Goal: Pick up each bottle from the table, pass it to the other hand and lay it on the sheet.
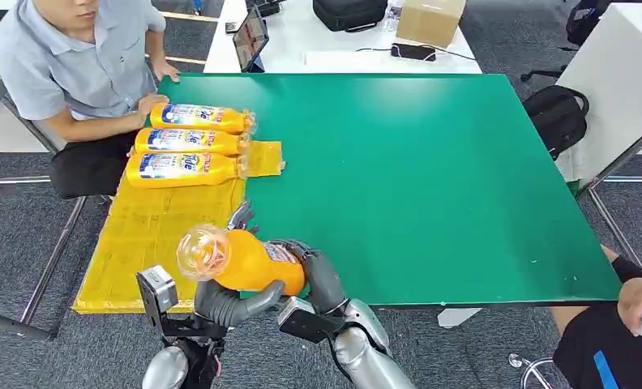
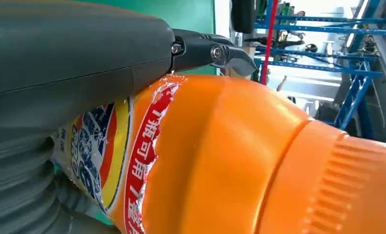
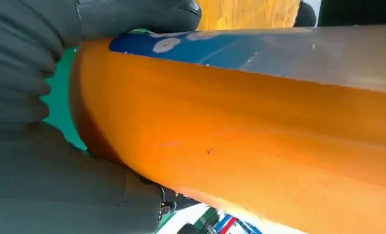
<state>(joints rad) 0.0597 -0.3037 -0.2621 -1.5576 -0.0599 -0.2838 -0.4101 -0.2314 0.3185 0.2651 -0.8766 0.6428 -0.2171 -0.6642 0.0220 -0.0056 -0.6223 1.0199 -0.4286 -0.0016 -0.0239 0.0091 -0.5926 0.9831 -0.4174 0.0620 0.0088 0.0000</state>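
Above the near edge of the green table (image 1: 431,178), an orange bottle (image 1: 253,261) hangs on its side between both robot hands, its clear rounded cap (image 1: 203,251) pointing toward the camera and to the left; the left hand (image 1: 237,300) curls under and around the bottle's body from below, its thick grey thumb lying along the label in the left wrist view (image 2: 79,63) and a dark finger reaching over the orange shoulder; the right hand (image 1: 318,271) wraps the bottle's base end, its grey thumb and dark fingers closed against the orange wall in the right wrist view (image 3: 45,97); so each hand has a firm grasp on the same bottle. To the left, a yellow sheet (image 1: 147,243) covers the table's left side; three more orange bottles (image 1: 188,142) lie on it side by side near the far end, caps pointing right. A seated person (image 1: 74,73) at the far left corner rests a hand (image 1: 150,104) just beside the farthest bottle. Another person (image 1: 618,332) sits at the right near corner.
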